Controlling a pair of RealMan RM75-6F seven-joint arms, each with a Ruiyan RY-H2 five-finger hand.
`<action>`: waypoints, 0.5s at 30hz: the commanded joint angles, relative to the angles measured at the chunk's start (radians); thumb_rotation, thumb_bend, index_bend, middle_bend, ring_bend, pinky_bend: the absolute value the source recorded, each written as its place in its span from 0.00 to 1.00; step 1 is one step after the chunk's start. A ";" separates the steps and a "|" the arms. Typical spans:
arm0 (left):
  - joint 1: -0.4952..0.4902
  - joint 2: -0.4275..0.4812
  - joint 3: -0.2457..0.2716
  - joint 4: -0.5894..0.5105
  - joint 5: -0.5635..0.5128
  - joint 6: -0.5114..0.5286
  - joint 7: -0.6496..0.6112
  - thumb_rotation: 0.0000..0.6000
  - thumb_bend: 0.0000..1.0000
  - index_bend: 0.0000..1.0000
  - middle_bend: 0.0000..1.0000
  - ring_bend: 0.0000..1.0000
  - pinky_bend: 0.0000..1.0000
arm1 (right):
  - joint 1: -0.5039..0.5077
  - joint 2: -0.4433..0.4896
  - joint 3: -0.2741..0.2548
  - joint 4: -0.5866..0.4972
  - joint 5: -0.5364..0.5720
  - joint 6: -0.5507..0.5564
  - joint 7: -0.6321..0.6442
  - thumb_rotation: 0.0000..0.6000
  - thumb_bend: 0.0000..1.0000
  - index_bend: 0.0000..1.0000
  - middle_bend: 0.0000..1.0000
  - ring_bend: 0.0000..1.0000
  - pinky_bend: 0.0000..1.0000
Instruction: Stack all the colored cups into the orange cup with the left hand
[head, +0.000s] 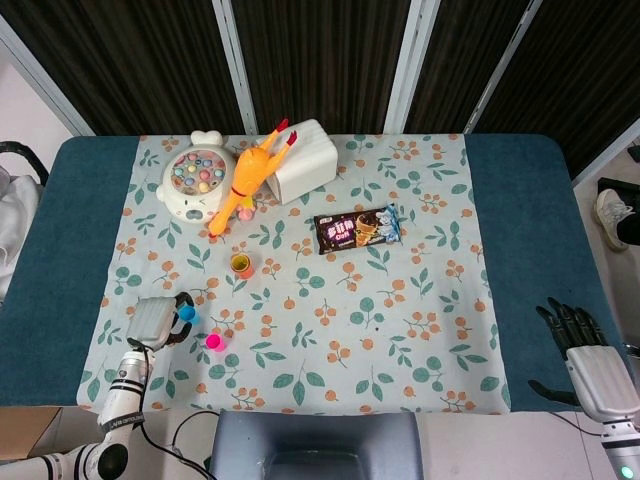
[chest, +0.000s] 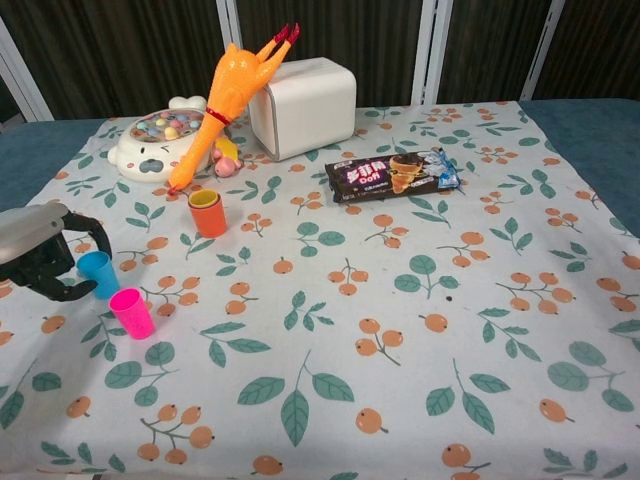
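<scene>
The orange cup (head: 241, 264) (chest: 207, 211) stands upright left of the table's middle. A blue cup (head: 187, 313) (chest: 99, 274) and a pink cup (head: 213, 342) (chest: 131, 312) stand upright near the front left, close together but apart. My left hand (head: 153, 320) (chest: 38, 256) is just left of the blue cup, its curved fingers reaching around both sides of the cup. Whether they touch it is unclear. The cup still stands on the cloth. My right hand (head: 588, 352) hangs off the table's front right corner, fingers spread, holding nothing.
At the back left are a white fishing-game toy (head: 197, 183), an orange rubber chicken (head: 252, 175) and a white box (head: 303, 160). A dark snack packet (head: 357, 229) lies near the middle. A floral cloth (head: 400, 330) covers the table.
</scene>
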 joint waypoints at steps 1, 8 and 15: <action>0.002 -0.003 -0.006 0.002 0.009 0.007 -0.006 1.00 0.34 0.50 1.00 1.00 1.00 | 0.000 0.001 0.000 0.000 0.000 0.001 0.002 1.00 0.20 0.00 0.00 0.00 0.00; -0.011 0.020 -0.088 -0.055 0.032 0.049 -0.067 1.00 0.35 0.51 1.00 1.00 1.00 | 0.000 0.003 0.000 0.000 -0.001 0.001 0.009 1.00 0.20 0.00 0.00 0.00 0.00; -0.089 -0.008 -0.207 -0.074 -0.022 0.049 -0.041 1.00 0.35 0.49 1.00 1.00 1.00 | 0.002 0.000 0.001 0.000 0.003 -0.003 -0.002 1.00 0.21 0.00 0.00 0.00 0.00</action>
